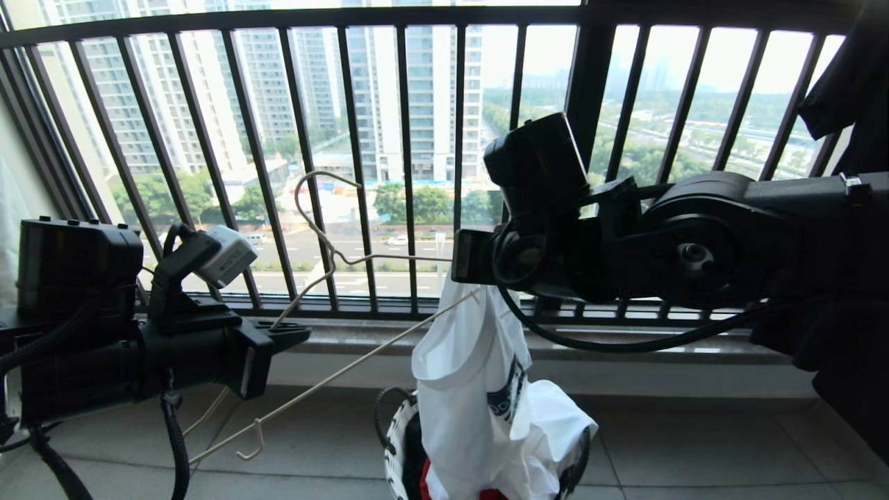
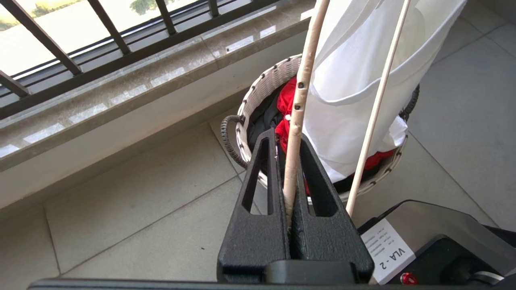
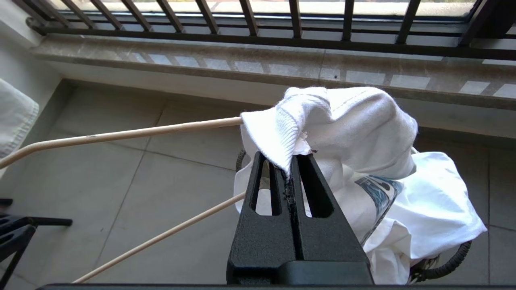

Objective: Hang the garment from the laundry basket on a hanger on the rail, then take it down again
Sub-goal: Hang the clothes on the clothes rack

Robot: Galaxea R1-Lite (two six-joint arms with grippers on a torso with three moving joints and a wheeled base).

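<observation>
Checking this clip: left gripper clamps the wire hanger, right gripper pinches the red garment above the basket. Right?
Not quite. The right gripper pinches the white T-shirt, not the red garment, which lies in the basket; the right wrist view shows it. The left gripper does clamp the wire hanger.

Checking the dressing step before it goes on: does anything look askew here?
Yes: the hanger hangs tilted in the left gripper, only one end inside the T-shirt, which the right gripper pinches bunched.
</observation>
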